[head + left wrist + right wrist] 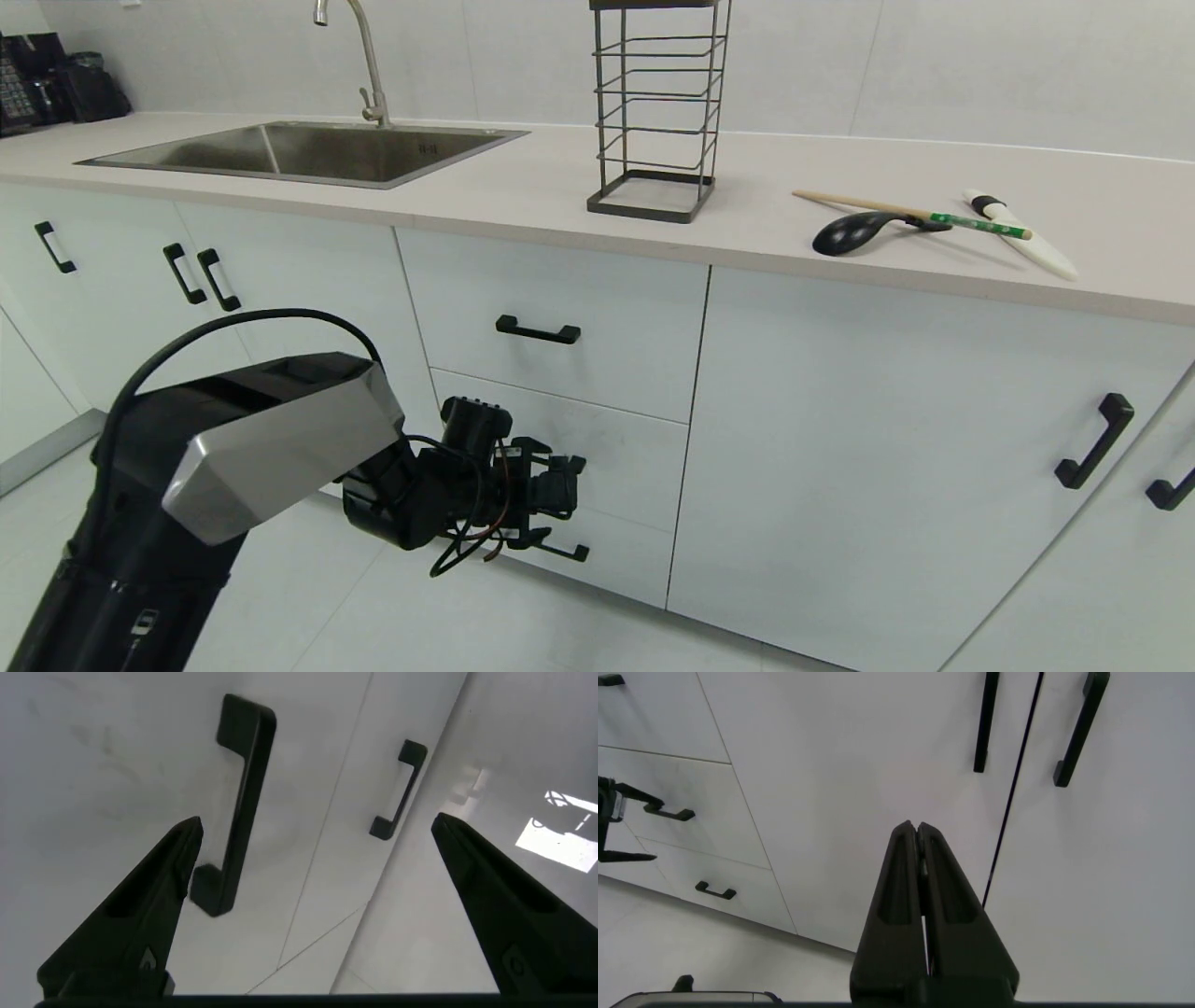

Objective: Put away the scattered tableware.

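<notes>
Finding 1: the tableware is lying at the right of the head view, on the counter [523, 201] near its front edge. It comprises a black spoon [854, 232], chopsticks [910, 213] and a white utensil [1022, 238]. All three are lying flat, long axes running roughly left to right, and the chopsticks are crossing over the spoon's handle and the white utensil. A wire rack [658, 112] is standing well apart, toward the centre.

Finding 2: the left gripper [318, 823] is sitting low at the drawer fronts, lower centre of the head view, so the tableware is lying well up and to the right of it. Its fingers [140, 905] are spread wide and gripping nothing. A drawer handle [238, 803] is lying just ahead between them, closer to one finger, its long axis crossing the gap.

Finding 3: the right gripper [918, 826] is facing the cabinet doors, fingers pressed together and empty.

Judgement: neither arm is near the tableware. The coming move is probably a pull on that handle, which calls for centring first.
</notes>
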Tool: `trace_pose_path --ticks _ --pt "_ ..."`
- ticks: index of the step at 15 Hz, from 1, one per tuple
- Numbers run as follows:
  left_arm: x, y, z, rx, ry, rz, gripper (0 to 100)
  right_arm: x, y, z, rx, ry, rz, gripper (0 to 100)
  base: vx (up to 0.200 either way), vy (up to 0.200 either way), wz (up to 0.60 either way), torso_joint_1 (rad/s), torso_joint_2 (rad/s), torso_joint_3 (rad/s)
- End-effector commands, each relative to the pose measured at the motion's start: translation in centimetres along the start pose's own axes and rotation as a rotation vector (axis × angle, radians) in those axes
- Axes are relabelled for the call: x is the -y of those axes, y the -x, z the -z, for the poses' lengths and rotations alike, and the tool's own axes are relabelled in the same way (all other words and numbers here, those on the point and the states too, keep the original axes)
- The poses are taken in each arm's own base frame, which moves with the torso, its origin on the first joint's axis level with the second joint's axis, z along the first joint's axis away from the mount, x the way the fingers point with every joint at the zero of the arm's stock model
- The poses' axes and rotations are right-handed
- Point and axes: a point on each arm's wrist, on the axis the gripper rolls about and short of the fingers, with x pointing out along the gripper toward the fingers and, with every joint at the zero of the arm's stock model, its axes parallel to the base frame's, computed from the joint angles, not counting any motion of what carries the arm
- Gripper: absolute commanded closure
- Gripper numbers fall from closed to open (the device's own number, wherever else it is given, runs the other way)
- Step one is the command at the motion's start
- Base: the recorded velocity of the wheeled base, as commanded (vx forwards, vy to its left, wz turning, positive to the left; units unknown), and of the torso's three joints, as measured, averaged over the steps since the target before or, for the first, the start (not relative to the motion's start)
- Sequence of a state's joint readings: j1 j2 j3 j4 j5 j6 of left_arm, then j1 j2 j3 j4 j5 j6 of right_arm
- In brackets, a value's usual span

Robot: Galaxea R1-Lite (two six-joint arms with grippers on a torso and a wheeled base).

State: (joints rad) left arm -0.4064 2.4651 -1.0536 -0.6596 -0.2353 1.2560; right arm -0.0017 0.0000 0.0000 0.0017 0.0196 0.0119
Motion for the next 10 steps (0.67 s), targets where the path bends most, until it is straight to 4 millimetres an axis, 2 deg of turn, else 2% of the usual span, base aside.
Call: trace_pose_path --ticks 1,4,8,10 --pt "0.6 -1.0 0.4 -0.004 0.003 0.018 0 0.0 0.0 0.0 -0.001 0.000 -0.001 100 0.000 0.000 0.00 0.000 0.00 0.000" --pt "0.5 -2.4 0.8 -0.002 0.002 0.009 0 0.0 0.0 0.0 0.000 0.000 -0.001 100 0.000 0.000 0.00 0.000 0.00 0.000" --pt "0.0 -2.6 0.9 -0.003 0.004 -0.002 0 0.0 0.0 0.0 -0.001 0.000 -0.001 100 0.000 0.000 0.00 0.000 0.00 0.000" --pt "0.6 -2.3 0.8 -0.012 0.004 0.041 0 0.0 0.0 0.0 -0.001 0.000 -0.001 100 0.000 0.000 0.00 0.000 0.00 0.000"
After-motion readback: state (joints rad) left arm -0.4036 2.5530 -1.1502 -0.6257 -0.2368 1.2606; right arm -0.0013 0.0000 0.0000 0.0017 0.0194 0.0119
